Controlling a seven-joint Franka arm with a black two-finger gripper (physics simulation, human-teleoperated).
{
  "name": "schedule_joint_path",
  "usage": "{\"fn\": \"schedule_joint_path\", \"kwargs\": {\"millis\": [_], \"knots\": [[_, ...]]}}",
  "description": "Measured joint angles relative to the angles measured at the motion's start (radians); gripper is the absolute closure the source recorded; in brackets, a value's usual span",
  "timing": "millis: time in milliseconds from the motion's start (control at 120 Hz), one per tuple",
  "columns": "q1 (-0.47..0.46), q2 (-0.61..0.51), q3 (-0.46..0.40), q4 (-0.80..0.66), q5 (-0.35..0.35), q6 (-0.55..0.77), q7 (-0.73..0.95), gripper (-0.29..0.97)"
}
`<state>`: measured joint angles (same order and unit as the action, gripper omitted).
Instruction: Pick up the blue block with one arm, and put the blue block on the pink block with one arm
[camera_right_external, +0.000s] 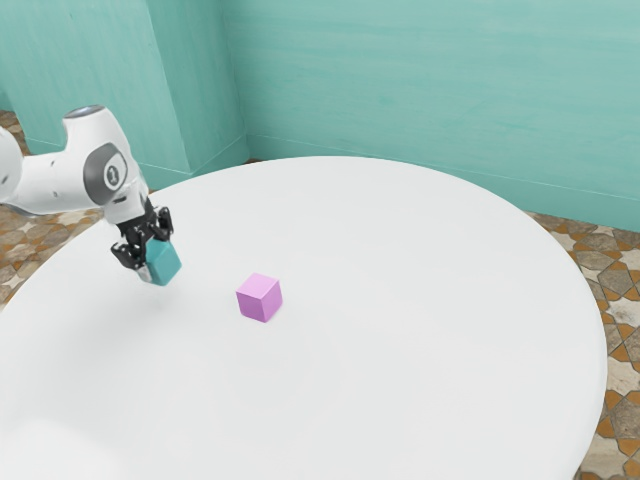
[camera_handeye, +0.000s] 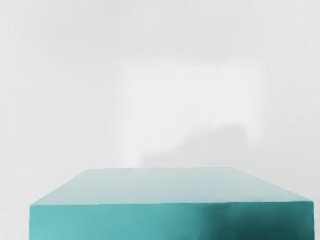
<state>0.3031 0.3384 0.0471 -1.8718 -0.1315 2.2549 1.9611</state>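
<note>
My black gripper (camera_right_external: 152, 258) is shut on the blue block (camera_right_external: 163, 264), a teal cube that hangs tilted a little above the white table (camera_right_external: 420, 300) toward the exterior view's left. Close under my hand in the wrist view, the same blue block (camera_handeye: 170, 205) looms large with bare white tabletop beyond it. The pink block (camera_right_external: 259, 297) rests on the table to the exterior view's right of the held cube, roughly a block and a half's width away and apart from it.
The round white table has its curved rim (camera_right_external: 590, 330) toward the exterior view's right, with patterned floor tiles (camera_right_external: 615, 300) past it. Teal walls (camera_right_external: 420, 80) rise behind the table.
</note>
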Motion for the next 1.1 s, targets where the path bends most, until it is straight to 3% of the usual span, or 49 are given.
{"fn": "schedule_joint_path", "kwargs": {"millis": [183,525,1100], "knots": [[-0.074,-0.032,-0.041,0.034,-0.002,-0.041,-0.041,0.35],[-0.19,0.082,-0.041,0.19,-0.01,-0.08,-0.147,0.34],[-0.231,0.129,-0.062,0.191,-0.022,-0.109,-0.29,0.35]]}}
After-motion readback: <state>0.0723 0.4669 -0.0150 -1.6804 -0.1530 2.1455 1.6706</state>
